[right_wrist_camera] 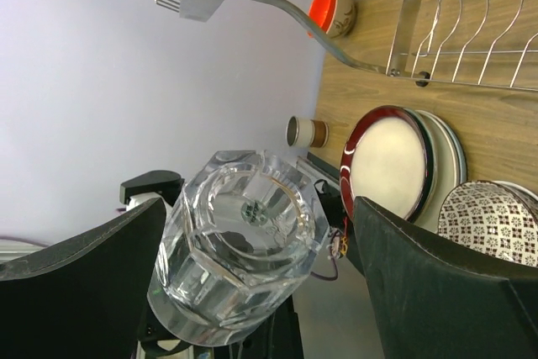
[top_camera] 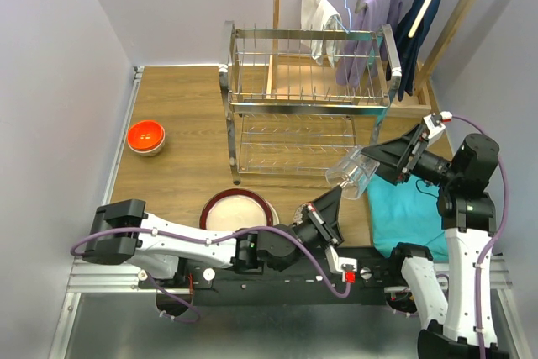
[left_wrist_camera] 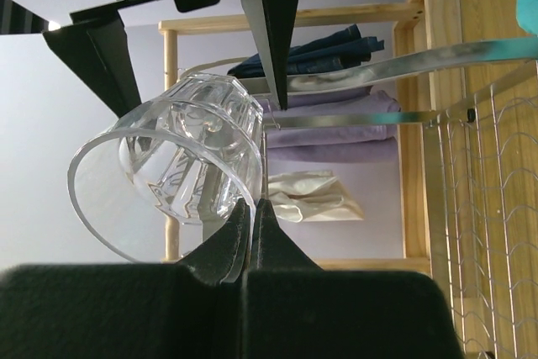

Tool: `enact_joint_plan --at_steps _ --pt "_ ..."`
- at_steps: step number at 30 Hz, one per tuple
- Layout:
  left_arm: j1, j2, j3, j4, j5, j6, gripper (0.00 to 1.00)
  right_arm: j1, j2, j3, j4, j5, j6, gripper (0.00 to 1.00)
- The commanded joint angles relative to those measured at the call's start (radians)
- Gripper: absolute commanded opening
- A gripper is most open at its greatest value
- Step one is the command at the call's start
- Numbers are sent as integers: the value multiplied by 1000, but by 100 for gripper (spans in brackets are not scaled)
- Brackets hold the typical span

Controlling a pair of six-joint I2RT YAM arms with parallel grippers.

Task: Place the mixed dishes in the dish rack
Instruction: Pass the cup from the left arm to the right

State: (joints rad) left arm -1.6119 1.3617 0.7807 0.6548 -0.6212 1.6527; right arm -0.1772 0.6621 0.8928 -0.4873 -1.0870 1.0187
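R gripper (right_wrist_camera: 259, 208) has the clear glass (top_camera: 349, 177) between wide-spread jaws. The glass is off the table and tipped on its side, base twd the R wrist, just in front of the dish rack (top_camera: 307, 108) by its lower tier's front-R corner. L gripper (left_wrist_camera: 255, 212) is closed on the glass's thin wall at the rim. Glass looks thick and faceted: prob. stiff, fairly heavy for its size, smooth and slippery, and it'll chip or crack if knocked on the rack wire. Best hold is across the faceted body near the thick base, not the thin rim. A sliver of gap seems to show beside one finger (right_wrist_camera: 437, 292), so the R gripper hasn't gripped it yet. Plate stack (top_camera: 238, 210) sits in front of the rack, orange bowl (top_camera: 145, 135) to its L, both not yet loaded.
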Motion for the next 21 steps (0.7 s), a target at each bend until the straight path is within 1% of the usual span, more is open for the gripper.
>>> enact_joint_plan --at_steps 1,7,11,18,21 --pt "0 24 32 28 8 24 0 13 2 17 3 -13 -3 100" --pt "7 19 17 2 2 13 0 15 5 24 -19 -10 -20 100" --pt "30 54 66 -30 -32 12 0 21 11 43 -53 -11 -38 100" --pt "53 116 95 25 -14 36 0 21 36 38 -36 1 -29 100" --pt "53 125 95 46 -3 41 0 21 39 32 -28 12 -34 98"
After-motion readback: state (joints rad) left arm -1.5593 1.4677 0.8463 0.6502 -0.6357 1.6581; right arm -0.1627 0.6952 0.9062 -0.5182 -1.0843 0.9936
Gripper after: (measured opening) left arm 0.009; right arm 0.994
